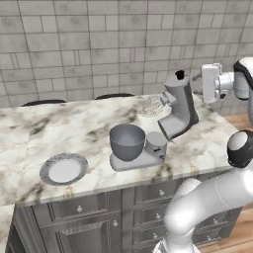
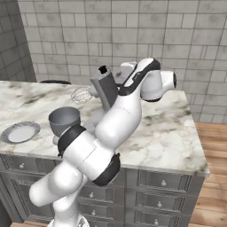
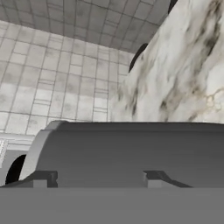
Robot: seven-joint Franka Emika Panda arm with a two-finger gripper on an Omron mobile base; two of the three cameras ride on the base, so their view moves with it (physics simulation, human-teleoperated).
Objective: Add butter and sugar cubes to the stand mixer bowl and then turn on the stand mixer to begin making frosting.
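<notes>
Deep round metal bowl [image 1: 127, 141] on veined marble counter [image 1: 74, 128], smooth grey.

The veined cream marble counter [image 1: 84, 126] looks polished and smooth. The deep round grey metal bowl [image 1: 127, 141] and the dark-grey mixer head [image 1: 179, 106] look matt. Behind them, the grey tiled wall [image 1: 99, 44] looks rough and dull.

We see a grey tiled wall [image 1: 99, 44] behind a marble-topped table [image 1: 84, 126]. Its front has dark grey drawers [image 2: 164, 181] with small knobs. Wooden floor [image 2: 217, 146] shows to the right.
</notes>
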